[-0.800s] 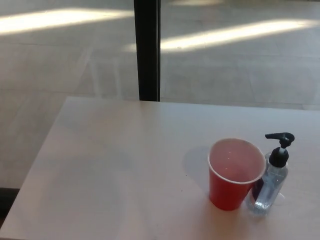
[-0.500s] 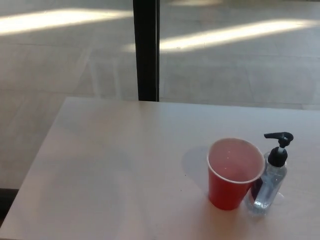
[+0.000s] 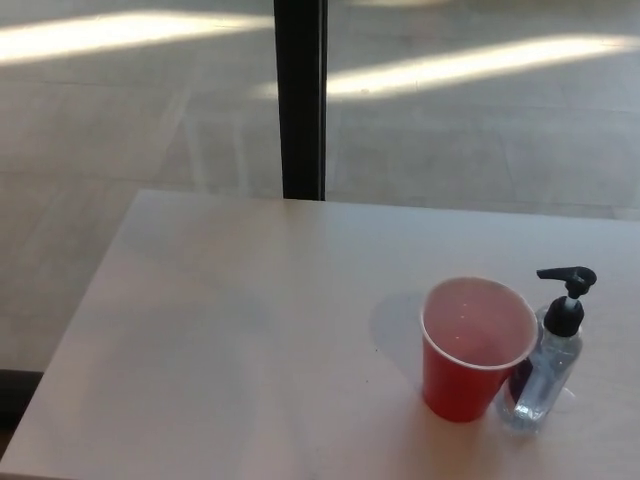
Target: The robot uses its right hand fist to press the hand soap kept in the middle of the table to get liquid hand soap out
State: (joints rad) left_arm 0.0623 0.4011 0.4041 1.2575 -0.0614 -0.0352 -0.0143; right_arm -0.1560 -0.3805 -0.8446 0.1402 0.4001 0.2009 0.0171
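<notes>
Red cup (image 3: 475, 350) standing upright on pale surface (image 3: 230, 340), open mouth up. Clear soap bottle (image 3: 545, 375) with black pump (image 3: 567, 297) touching cup at its 3 o'clock, nozzle toward 9 o'clock. Neither hand in view.

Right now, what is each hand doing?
Left hand: not in view.
Right hand: not in view; nothing touches the soap bottle.
</notes>
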